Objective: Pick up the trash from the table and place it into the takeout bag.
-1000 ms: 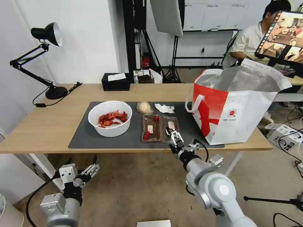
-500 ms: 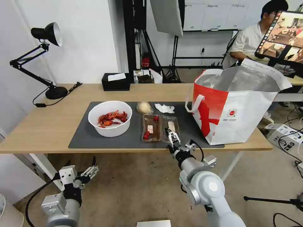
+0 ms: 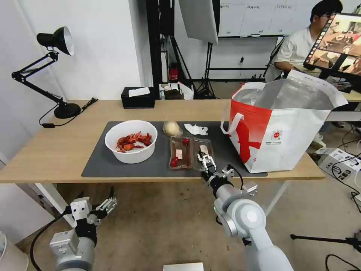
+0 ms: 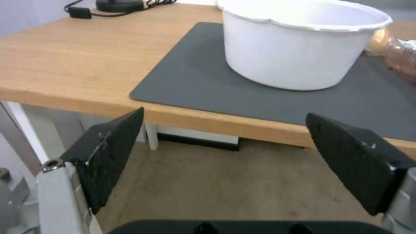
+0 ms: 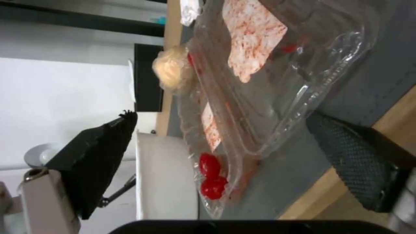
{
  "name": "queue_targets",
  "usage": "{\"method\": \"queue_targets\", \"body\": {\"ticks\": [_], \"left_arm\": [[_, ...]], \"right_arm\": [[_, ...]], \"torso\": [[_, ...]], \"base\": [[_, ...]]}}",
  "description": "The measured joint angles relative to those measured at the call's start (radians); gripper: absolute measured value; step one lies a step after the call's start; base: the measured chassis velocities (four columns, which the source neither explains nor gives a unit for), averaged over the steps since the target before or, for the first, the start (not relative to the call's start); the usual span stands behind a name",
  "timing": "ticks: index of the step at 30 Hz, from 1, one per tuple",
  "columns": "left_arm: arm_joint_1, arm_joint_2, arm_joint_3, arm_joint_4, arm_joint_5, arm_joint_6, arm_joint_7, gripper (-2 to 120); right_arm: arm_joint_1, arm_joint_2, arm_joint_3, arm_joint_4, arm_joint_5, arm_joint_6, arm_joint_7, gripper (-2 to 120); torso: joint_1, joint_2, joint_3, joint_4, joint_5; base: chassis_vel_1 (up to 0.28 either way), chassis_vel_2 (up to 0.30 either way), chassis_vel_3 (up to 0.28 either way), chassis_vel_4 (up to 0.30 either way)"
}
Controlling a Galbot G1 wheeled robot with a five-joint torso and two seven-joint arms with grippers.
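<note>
silver-grey jointed arms, black cables, black textured fingers (image 4: 108, 156).

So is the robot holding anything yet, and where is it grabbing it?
Nothing yet. The right gripper is open around the near edge of the clamshell tray, not clamped. The left gripper hangs open below the table.

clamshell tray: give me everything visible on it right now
The clear plastic clamshell tray lies open and flat on the dark grey mat, near the table's front edge, right of the white bowl. Thin crinkled plastic, two compartments; cherry tomatoes and red-stained paper inside. The right gripper, jaws open, is at its near right corner.
</note>
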Motion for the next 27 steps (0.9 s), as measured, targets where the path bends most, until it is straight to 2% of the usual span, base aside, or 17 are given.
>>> {"method": "queue_targets", "body": {"ticks": [19, 27], "left_arm": [[-0.001, 0.001, -0.003, 0.007, -0.004, 0.000, -0.003, 100], [0.004, 0.000, -0.005, 0.006, -0.004, -0.003, -0.004, 100]], "right_arm": [[0.027, 0.004, -0.006, 0.008, -0.026, 0.004, -0.009, 100], [0.047, -0.010, -0.016, 0.016, -0.074, 0.003, -0.044, 100]], "torso": [[0.000, 0.000, 0.000, 0.0001, 0.0001], [0.000, 0.000, 0.000, 0.0001, 0.0000]], "base": [[0.000, 0.000, 0.000, 0.000], [0.000, 0.000, 0.000, 0.000]]}}
